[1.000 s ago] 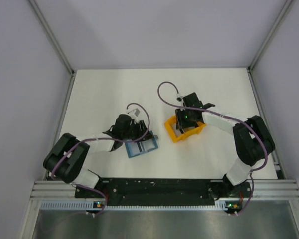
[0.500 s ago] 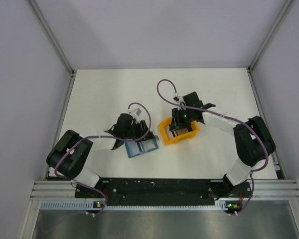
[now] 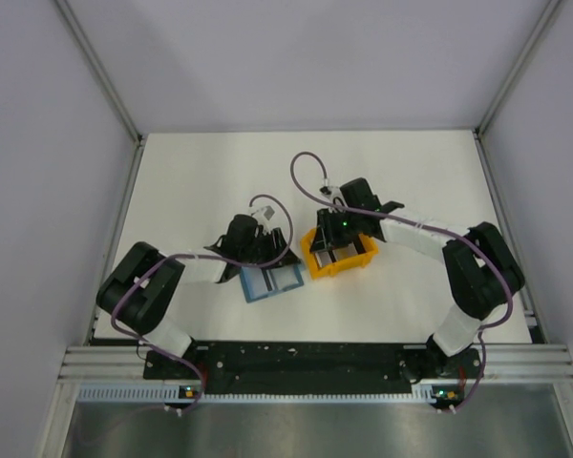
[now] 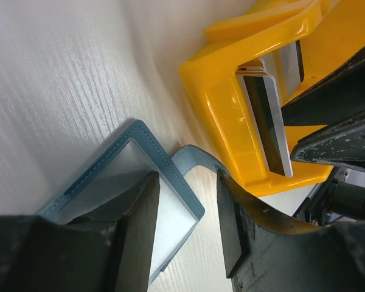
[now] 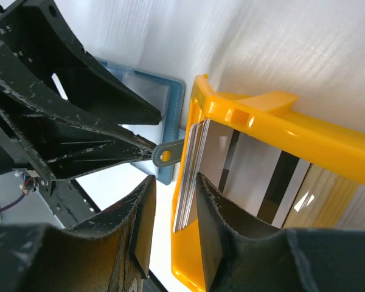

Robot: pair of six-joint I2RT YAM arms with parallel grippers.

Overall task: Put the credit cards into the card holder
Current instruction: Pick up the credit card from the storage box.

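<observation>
- Top view sits high behind the near edge, looking steeply down over the whole bench (image 3: 201, 172); distant;
- Left wrist view peers past the left claw (image 4: 185, 207), very near the surface, toward the orange rack (image 4: 225, 121);
- Right wrist view looks past the right claw (image 5: 173, 207), close, facing the opposite way; both wrist views share the rack and the card holder (image 4: 176, 213)
</observation>
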